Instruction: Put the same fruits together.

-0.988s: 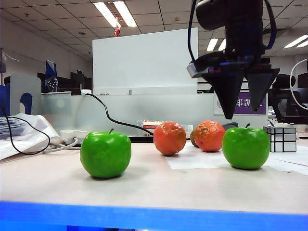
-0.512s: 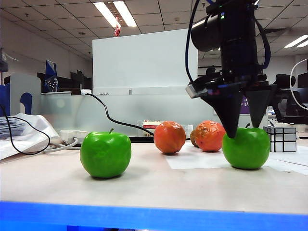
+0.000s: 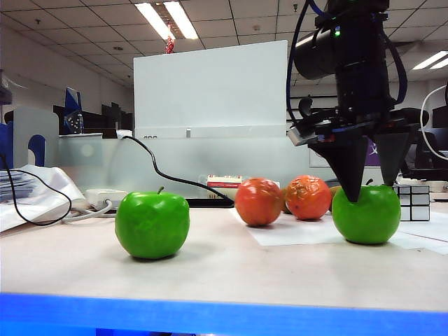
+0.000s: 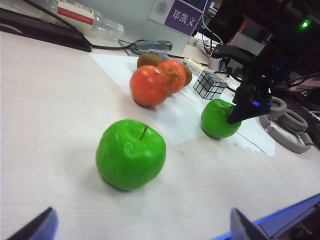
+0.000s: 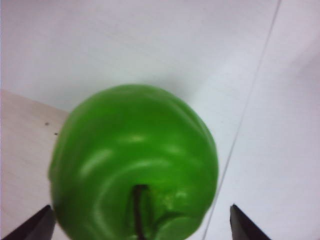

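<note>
Jaws spread wide, the right gripper is straddling the right green apple, which is sitting on white paper at the exterior view's four o'clock. Two orange fruits and a mirror cube are crowding behind it. The left gripper, also wide, is facing the left green apple at eight o'clock.

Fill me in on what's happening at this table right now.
The right gripper is open, its fingers straddling the top of a glossy green plastic apple that rests on white paper, not yet gripped. The matching second green apple sits apart, on the left of the exterior view. Two orange-red dimpled fruits sit close together behind. The left gripper is open too, holding nothing, looking at that second apple.
</note>
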`<state>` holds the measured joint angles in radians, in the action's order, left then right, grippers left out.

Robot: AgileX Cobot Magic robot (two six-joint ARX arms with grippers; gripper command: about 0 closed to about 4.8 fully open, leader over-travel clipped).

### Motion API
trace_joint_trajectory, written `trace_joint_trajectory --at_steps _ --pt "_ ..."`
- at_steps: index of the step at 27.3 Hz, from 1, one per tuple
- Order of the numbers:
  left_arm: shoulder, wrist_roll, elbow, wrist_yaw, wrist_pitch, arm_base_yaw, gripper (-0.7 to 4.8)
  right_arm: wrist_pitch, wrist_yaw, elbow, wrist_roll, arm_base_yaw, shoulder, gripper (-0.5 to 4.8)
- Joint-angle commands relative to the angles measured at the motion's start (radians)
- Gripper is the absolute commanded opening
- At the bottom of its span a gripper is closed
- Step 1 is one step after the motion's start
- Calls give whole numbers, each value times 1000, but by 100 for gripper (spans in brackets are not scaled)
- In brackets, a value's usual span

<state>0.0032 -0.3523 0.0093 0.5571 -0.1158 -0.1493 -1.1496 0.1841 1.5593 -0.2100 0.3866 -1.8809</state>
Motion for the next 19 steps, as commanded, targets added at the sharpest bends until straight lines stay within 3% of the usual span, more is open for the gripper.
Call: trace_joint_trajectory --at_steps 1,19 --pt "-1 5 1 -1 -2 0 479 24 -36 1 1 2 3 479" --pt "-1 5 1 0 -2 -1 479 27 -44 0 14 2 -95 479"
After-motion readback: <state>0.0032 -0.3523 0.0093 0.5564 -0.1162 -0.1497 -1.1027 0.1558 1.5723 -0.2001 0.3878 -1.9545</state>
